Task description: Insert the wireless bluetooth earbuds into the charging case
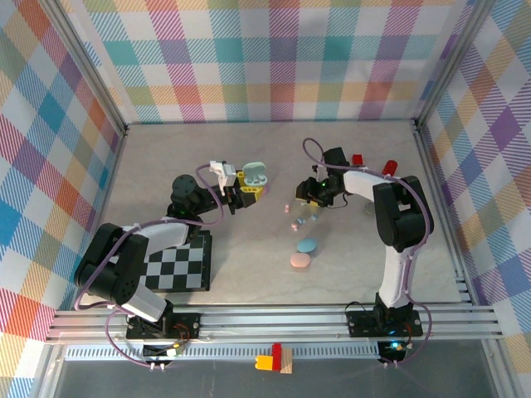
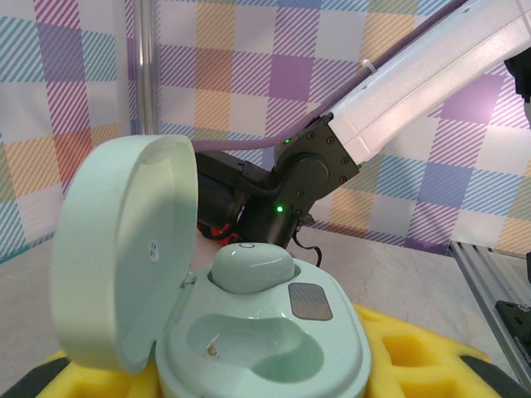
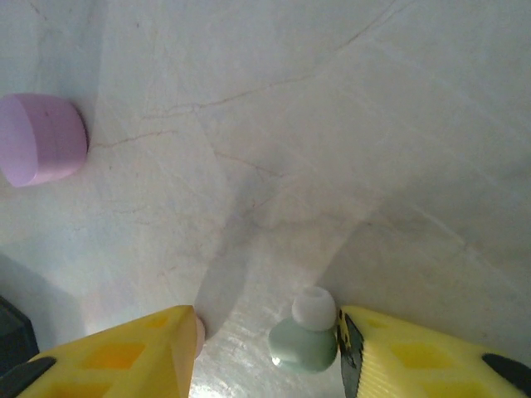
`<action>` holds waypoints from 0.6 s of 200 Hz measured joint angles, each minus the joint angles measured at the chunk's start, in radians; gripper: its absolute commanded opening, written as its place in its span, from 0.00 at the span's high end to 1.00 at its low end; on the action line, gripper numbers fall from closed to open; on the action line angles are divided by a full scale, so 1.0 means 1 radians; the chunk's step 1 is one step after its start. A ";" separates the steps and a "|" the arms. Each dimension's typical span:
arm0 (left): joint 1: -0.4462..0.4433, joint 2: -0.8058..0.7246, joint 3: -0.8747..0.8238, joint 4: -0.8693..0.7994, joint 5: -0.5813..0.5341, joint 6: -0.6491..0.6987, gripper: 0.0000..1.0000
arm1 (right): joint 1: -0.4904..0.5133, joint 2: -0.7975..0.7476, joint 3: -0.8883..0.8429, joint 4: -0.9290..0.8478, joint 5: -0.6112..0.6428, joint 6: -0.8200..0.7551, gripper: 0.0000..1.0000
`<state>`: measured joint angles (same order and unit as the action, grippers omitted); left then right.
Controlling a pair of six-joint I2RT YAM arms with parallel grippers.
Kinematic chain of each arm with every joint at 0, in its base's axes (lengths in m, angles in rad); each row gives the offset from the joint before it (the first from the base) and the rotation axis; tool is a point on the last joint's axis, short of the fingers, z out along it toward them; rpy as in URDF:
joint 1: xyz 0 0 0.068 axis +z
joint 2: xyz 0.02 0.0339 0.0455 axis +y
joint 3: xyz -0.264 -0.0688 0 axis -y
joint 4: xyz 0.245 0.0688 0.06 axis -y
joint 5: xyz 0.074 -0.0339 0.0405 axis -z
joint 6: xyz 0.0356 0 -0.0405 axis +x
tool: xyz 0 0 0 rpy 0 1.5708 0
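Progress looks halfway: left gripper (image 1: 247, 186) clamps the open charging case (image 2: 332, 344), one earbud (image 2: 249, 267) seated inside, its other socket (image 2: 257, 348) empty. Second earbud (image 3: 303, 344) lies on the table (image 3: 332, 124) well right of the case, unheld inside the parted right gripper (image 3: 267, 336).

Mint case (image 2: 332, 340), mint earbud (image 3: 304, 344) (white tip), pastel plaid walls (image 1: 265, 58), black-white checkered board (image 1: 176, 264), seemingly lilac piece (image 3: 41, 139).

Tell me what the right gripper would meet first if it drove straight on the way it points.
Likely the small mint-green plastic earbud lying between the right gripper's open yellow fingers, then the pale marbled table top; depth is unclear.
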<state>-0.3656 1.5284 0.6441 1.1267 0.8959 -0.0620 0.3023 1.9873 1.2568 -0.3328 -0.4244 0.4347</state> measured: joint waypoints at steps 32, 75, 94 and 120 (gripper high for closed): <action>0.001 0.000 0.000 -0.003 0.000 0.000 0.71 | 0.009 -0.001 -0.013 0.000 -0.023 -0.003 0.52; 0.001 0.000 0.000 -0.007 0.000 0.004 0.70 | 0.026 -0.033 -0.043 -0.002 -0.035 -0.006 0.52; 0.002 0.000 0.000 -0.007 0.000 0.004 0.70 | 0.034 -0.040 -0.045 -0.001 -0.055 -0.010 0.52; 0.007 0.000 -0.003 -0.004 -0.002 0.003 0.70 | 0.045 -0.046 -0.045 -0.003 -0.074 -0.026 0.52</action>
<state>-0.3588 1.5280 0.6415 1.1229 0.8944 -0.0586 0.3477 1.9415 1.2114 -0.3355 -0.4988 0.4091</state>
